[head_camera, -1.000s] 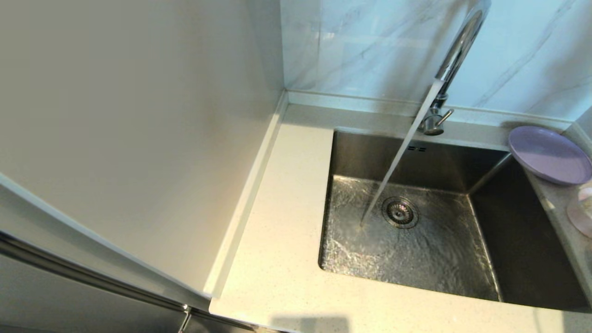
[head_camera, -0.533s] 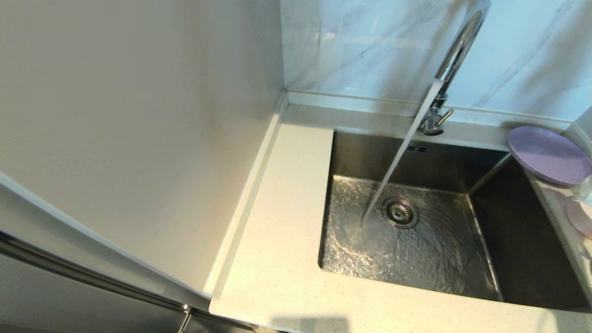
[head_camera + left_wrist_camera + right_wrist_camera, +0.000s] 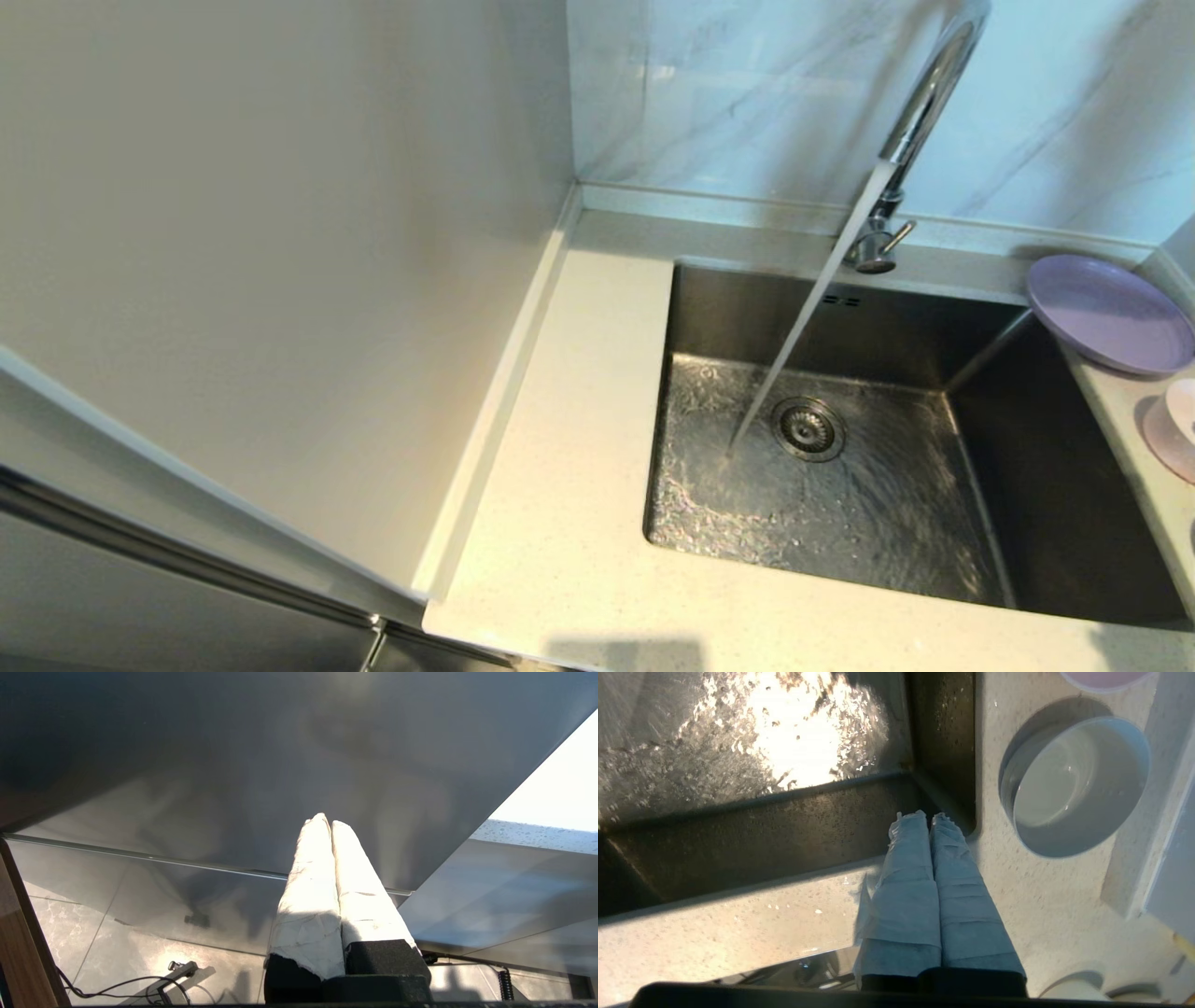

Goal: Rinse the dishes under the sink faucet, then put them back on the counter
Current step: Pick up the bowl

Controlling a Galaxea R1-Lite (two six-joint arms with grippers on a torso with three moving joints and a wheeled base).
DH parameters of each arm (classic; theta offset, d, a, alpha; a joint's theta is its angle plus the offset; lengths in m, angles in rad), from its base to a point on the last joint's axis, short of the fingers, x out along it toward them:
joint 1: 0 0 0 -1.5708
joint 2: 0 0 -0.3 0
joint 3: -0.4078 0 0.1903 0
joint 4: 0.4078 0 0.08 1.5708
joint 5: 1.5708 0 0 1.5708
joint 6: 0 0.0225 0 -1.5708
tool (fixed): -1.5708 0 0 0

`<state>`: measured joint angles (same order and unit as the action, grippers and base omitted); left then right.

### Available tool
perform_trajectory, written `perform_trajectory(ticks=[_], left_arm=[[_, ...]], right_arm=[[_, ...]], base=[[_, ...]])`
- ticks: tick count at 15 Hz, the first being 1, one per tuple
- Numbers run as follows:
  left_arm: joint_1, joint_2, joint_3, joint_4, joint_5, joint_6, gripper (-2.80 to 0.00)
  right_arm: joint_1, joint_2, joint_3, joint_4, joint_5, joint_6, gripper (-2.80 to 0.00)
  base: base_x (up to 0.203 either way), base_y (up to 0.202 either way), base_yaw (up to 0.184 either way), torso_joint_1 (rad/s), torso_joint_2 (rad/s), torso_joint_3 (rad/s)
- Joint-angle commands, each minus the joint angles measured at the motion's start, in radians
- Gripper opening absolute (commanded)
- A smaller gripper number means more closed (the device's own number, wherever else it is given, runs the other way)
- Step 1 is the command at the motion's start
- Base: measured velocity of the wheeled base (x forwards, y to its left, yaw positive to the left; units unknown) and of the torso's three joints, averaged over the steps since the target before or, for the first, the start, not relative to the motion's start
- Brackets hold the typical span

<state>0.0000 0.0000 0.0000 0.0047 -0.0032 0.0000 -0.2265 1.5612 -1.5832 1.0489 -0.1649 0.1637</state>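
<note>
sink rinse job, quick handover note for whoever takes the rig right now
Left gripper: jaws shut, empty, parked below the counter.
Right gripper: jaws shut, empty, over the near right corner of the sink.
Faucet is running into the empty sink.
Lavender plate, pink cup and white bowl all sit on the counter right of the sink.
Which are rinsed: cannot tell. Left: any unrinsed dish, and the tap.

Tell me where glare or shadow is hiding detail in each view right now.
Head view: running water glitters on the sink floor, right wall dark. Right wrist view: glare blows out the wet basin floor; the white bowl casts a clear shadow on the counter. Left wrist view: left gripper overexposed against a dim panel.
</note>
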Motion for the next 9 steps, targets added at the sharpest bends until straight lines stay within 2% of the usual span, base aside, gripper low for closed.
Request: perform_trajectory(ticks=[1,5,9], left_arm=[[0.000,0.000,0.000,0.000,0.000,0.000,-2.80],[0.000,0.000,0.000,0.000,0.000,0.000,-2.80],[0.000,0.000,0.000,0.000,-0.001,0.000,-2.80]], right_arm=[[0.003,-0.001,0.000,0.039,-0.008,0.000,-2.80],[-0.011,0.025,-0.032,0.113,-0.020,0.005,-2.80],[-0.095,0.111,-0.071,0.149,-0.039,0.057,-2.80]], base=[[0.000,0.000,0.000,0.000,0.00,0.000],[0.000,0.000,0.000,0.000,0.00,0.000],[0.000,0.000,0.000,0.000,0.00,0.000]])
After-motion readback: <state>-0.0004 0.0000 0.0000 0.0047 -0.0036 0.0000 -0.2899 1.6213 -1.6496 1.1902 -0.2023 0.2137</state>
